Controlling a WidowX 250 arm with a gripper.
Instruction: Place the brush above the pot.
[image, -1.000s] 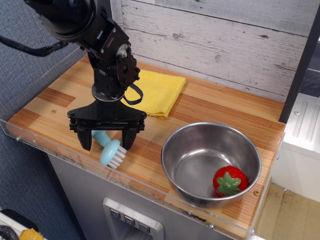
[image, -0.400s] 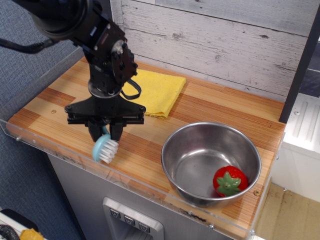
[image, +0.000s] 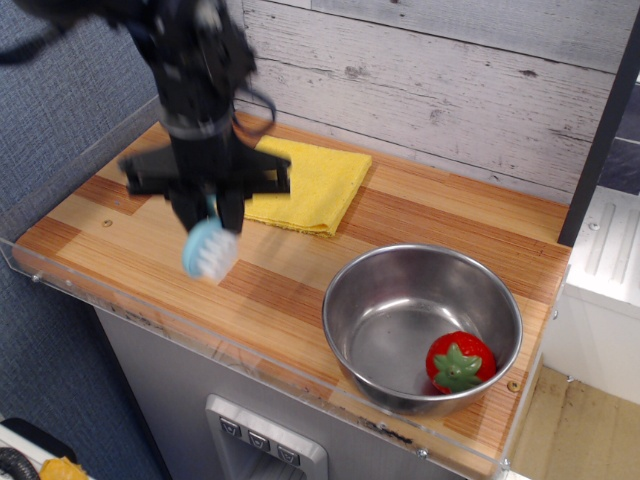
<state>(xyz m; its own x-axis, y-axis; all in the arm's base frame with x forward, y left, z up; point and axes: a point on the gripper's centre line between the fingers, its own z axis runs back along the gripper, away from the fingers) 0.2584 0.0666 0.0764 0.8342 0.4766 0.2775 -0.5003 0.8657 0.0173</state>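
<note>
My gripper (image: 211, 212) is shut on the light-blue brush (image: 208, 250) and holds it in the air above the left part of the wooden counter. The brush hangs bristle end down, its handle hidden between my fingers. The arm and brush are motion-blurred. The pot (image: 422, 325), a wide shiny steel bowl, stands on the counter at the front right, well to the right of the brush and lower than it.
A red strawberry toy (image: 460, 362) lies inside the pot. A folded yellow cloth (image: 310, 185) lies at the back, just right of my gripper. A clear plastic lip (image: 250, 365) runs along the counter's front edge. A plank wall stands behind.
My gripper closed on the brush where it lay on the counter, then lifted it up and slightly back; the brush is now off the wood. Pot, strawberry and cloth have not moved.
</note>
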